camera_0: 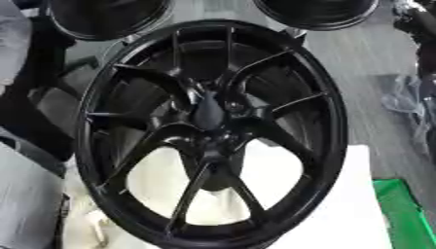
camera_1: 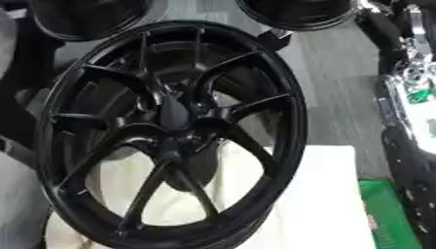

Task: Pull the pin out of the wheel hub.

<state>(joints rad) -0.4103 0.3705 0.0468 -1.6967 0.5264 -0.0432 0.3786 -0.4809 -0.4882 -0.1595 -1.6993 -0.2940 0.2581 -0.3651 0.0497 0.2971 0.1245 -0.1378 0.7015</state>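
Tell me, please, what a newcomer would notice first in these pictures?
A big black wheel fills the middle, standing tilted, with thin spokes meeting at its dark hub. Under its lower part lies a white sheet, with a green thing at the lower right. Two more dark rims sit along the top edge.

I see the wheel hub as black metal with a glossy, smooth finish on rim and spokes. Under it lies a white cloth, matt and soft-looking. The floor looks like grey carpet tiles. The green basket looks like plastic.
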